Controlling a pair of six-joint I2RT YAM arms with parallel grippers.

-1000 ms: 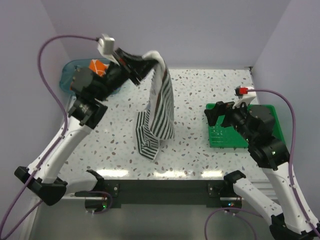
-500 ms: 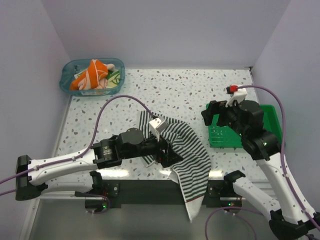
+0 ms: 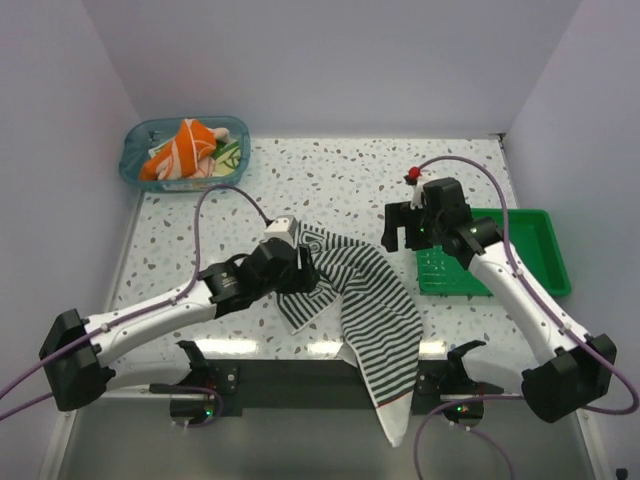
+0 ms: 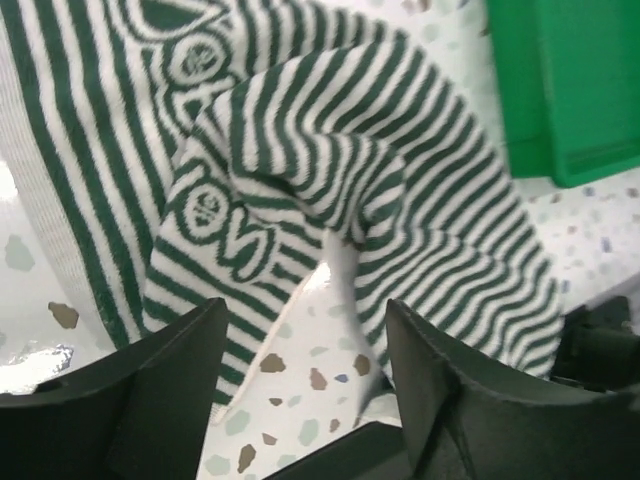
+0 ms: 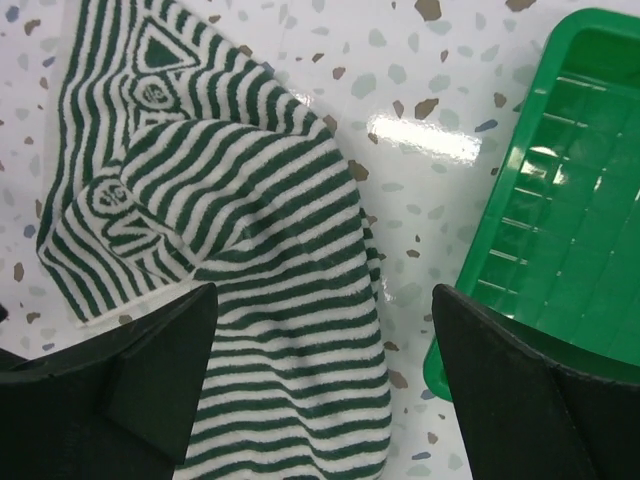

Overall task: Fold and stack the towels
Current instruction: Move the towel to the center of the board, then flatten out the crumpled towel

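**Three in all, one lying out**

From above I count three towels. The striped towel lies rumpled at six o'clock on the speckled table, its lower end hanging over the near edge. The other two sit in the one blue basket at ten o'clock. The orange towel is on top, and the green towel is mostly buried, with only a patterned corner showing. One green tray stands at three o'clock.

There are two arms. The left gripper is at the striped towel's nine o'clock edge. Its fingers are lost against the dark housing, so I cannot tell from here whether they touch the cloth. The right gripper hangs over bare table at the tray's nine o'clock side.

The left wrist camera shows its two fingers spread apart with nothing between them. The striped towel is heaped in a fold above them, cut off at the top and left. Its woven lettering is too creased to read. A corner of the tray shows at one o'clock, also cropped.

The right wrist camera shows its two fingers standing wide and holding nothing. The striped towel runs from ten o'clock down to six and off the bottom edge. The tray fills three o'clock, cut off by the edge of the picture.
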